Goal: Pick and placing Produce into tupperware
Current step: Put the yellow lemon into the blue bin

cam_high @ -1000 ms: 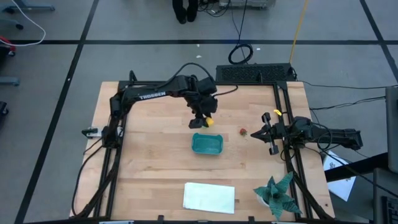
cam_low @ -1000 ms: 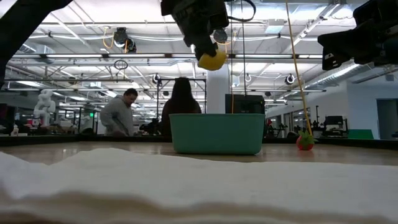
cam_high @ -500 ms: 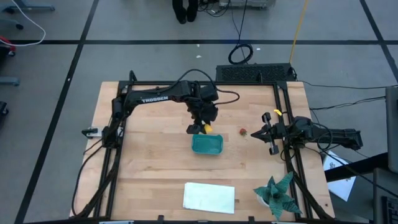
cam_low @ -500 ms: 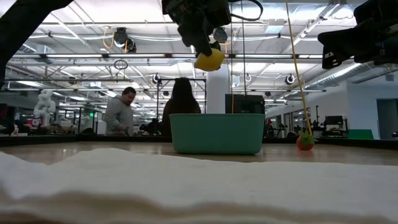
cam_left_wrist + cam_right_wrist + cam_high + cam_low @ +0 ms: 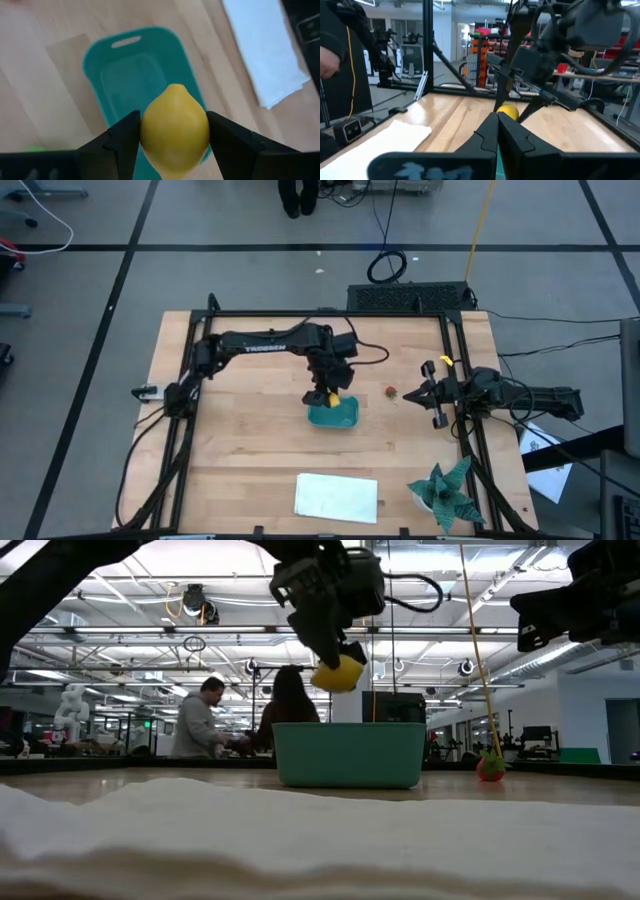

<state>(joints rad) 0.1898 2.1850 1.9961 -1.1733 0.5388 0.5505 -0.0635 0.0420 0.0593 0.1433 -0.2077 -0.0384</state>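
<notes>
My left gripper [image 5: 331, 396] is shut on the yellow lemon [image 5: 174, 127], above the far edge of the teal-green tub [image 5: 333, 413]; the low view shows the lemon [image 5: 337, 674] clear above the tub [image 5: 349, 753]. The tub's inside [image 5: 135, 85] looks empty. The small dark red piece [image 5: 391, 391] lies on the table right of the tub. A bit of light green [image 5: 35, 148] shows at the left wrist view's edge. My right gripper [image 5: 432, 393] waits shut at the table's right side. My left gripper pinches the lemon's two opposite sides [image 5: 145, 131] between its two fingers, across its middle. The fingers come from above, slanting down. The lemon is lifted clear over the tub, its pointed tip [image 5: 174, 88] turned sideways.
A flat white rectangle [image 5: 337, 496] lies near the table's near edge. A spiky teal-green plant [image 5: 447, 492] stands at the near right corner. People stand in the room beyond the table [image 5: 200, 720].
My left gripper has carried the lemon toward the table's near edge and down, from beyond the tub's far side to over the tub's far edge. It stays shut on the lemon.
</notes>
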